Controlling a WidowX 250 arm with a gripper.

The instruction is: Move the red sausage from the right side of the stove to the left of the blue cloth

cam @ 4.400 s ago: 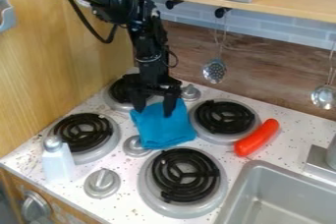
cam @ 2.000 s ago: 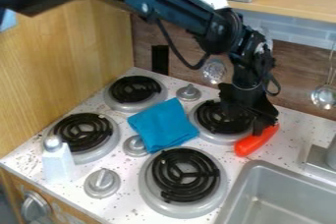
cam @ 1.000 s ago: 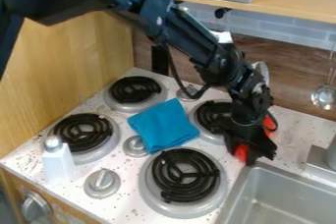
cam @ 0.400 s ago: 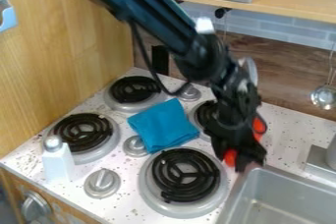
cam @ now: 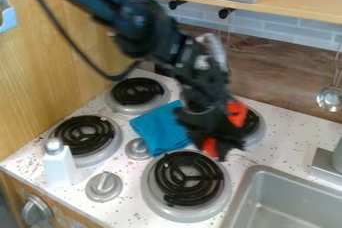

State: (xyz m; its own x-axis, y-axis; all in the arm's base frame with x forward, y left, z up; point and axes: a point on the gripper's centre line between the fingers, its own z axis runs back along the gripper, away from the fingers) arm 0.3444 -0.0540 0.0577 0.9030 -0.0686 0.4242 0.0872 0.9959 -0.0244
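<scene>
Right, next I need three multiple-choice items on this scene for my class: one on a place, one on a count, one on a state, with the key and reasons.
1. Where is the blue cloth?
A) In the sink
B) Among the burners
C) On the wooden shelf

2. How many burners have black coils?
A) Two
B) Three
C) Four

3. What is the state of the red object?
A) Held in the gripper
B) Loose in the sink
C) Hanging from a hook

Key:
1: B, as the cloth lies on the white surface with burners around it.
2: C, as four coils show, one partly hidden behind the arm and red object.
3: A, as red shows on both sides of the gripper.
</scene>
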